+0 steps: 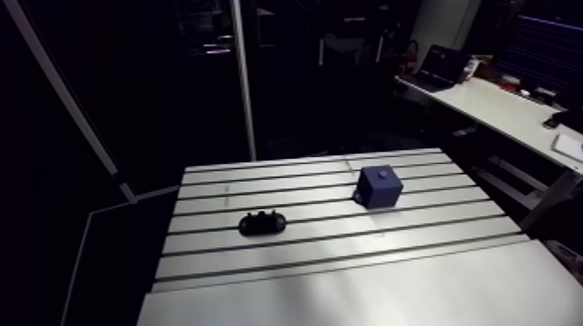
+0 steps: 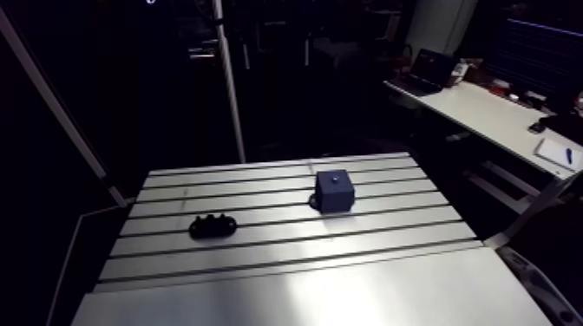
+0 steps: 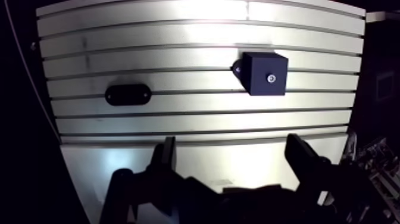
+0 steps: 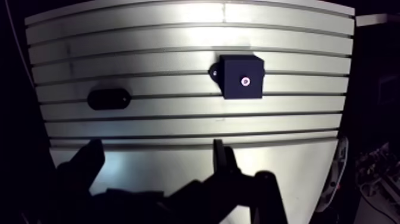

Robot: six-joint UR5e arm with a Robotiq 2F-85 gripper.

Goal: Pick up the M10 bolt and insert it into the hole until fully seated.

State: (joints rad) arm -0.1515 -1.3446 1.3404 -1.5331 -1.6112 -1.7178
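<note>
A dark blue cube block (image 3: 265,72) stands on the slotted table (image 1: 347,286), toward the far right. A small shiny spot (image 3: 271,78) shows on its top face; I cannot tell whether it is a hole or a bolt head. To its left lies a black oval holder (image 3: 127,94) with small bumps on top (image 1: 262,224). No separate bolt can be made out. My gripper (image 3: 232,146) hovers high over the table's smooth near strip, well short of both objects. It is open with nothing between its fingers. The arm view does not show the gripper.
A small tab (image 3: 237,68) sticks out at the block's base on the holder's side. The table's left edge (image 1: 169,243) drops into darkness. A slanted pale bar (image 1: 61,95) and an upright pole (image 1: 245,87) stand beyond the table's far left.
</note>
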